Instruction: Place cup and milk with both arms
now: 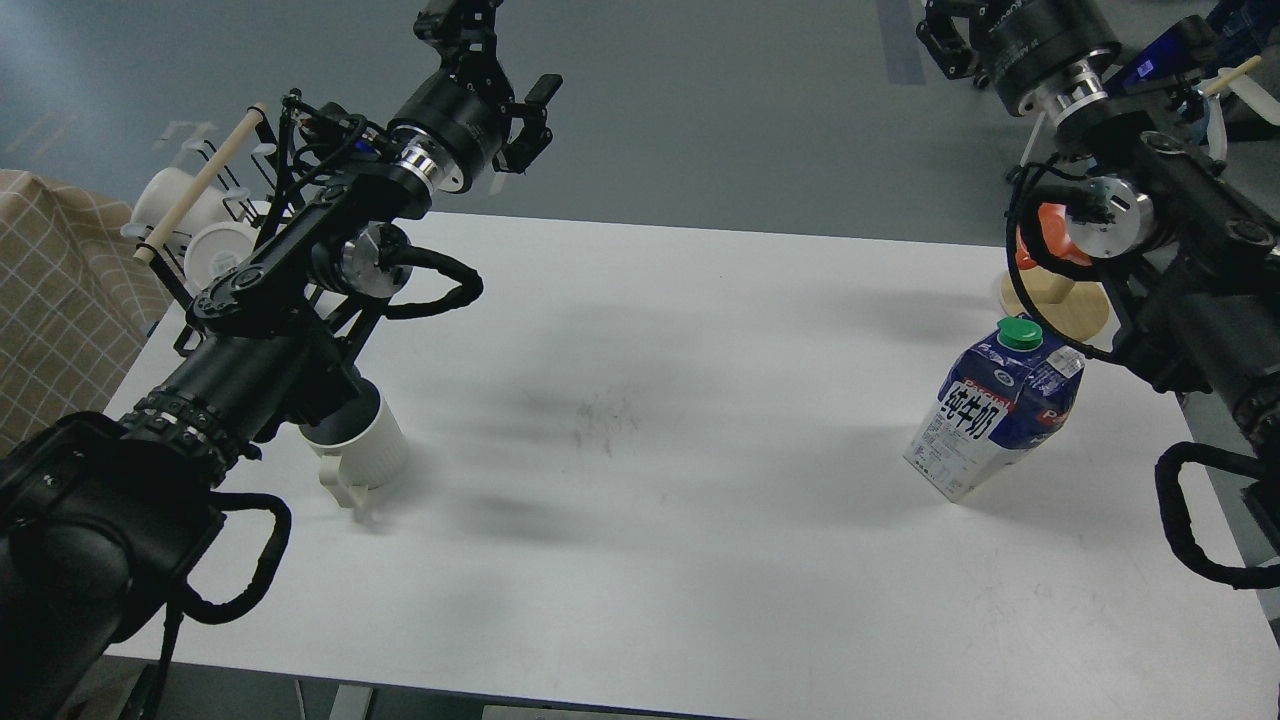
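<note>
The cup [362, 447], off-white with a dark inside and a squarish handle facing the front edge, stands on the white table [640, 560] at the left. My left forearm crosses over its rim and hides part of it. The milk [996, 412], a blue-and-white carton with a green cap, stands upright at the right, free of any contact. My left gripper [457, 22] is raised high above the table's far edge, dark and cut by the frame top. My right gripper [945, 38] is also up at the top right, far from the milk. Neither holds anything I can see.
A black rack [215, 215] with white mugs and a wooden dowel sits at the table's far left corner. An orange mug [1052, 235] hangs over a round wooden base [1060, 305] behind the milk. A checked cloth [55, 300] lies left of the table.
</note>
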You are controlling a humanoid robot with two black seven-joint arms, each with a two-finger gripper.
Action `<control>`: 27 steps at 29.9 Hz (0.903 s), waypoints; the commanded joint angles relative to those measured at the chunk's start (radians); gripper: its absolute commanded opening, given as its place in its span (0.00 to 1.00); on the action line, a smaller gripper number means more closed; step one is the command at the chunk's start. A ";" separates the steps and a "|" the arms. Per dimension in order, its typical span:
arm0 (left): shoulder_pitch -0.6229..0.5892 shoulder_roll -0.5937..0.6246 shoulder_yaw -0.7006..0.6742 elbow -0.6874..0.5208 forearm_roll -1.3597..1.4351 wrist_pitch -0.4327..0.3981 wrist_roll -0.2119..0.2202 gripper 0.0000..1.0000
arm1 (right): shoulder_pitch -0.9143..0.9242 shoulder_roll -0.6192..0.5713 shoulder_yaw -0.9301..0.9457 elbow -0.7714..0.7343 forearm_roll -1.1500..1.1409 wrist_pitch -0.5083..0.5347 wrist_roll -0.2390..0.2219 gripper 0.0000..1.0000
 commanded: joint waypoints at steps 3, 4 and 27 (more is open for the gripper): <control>0.019 -0.017 0.002 0.014 0.004 -0.032 0.000 1.00 | -0.018 -0.023 0.002 0.010 0.000 0.017 0.005 1.00; 0.026 -0.017 0.002 0.014 0.003 -0.032 0.001 1.00 | -0.020 -0.022 0.002 0.013 0.000 0.017 0.005 1.00; 0.001 0.012 -0.056 0.011 -0.083 -0.031 0.000 1.00 | 0.029 -0.020 -0.014 -0.020 0.000 0.017 0.004 1.00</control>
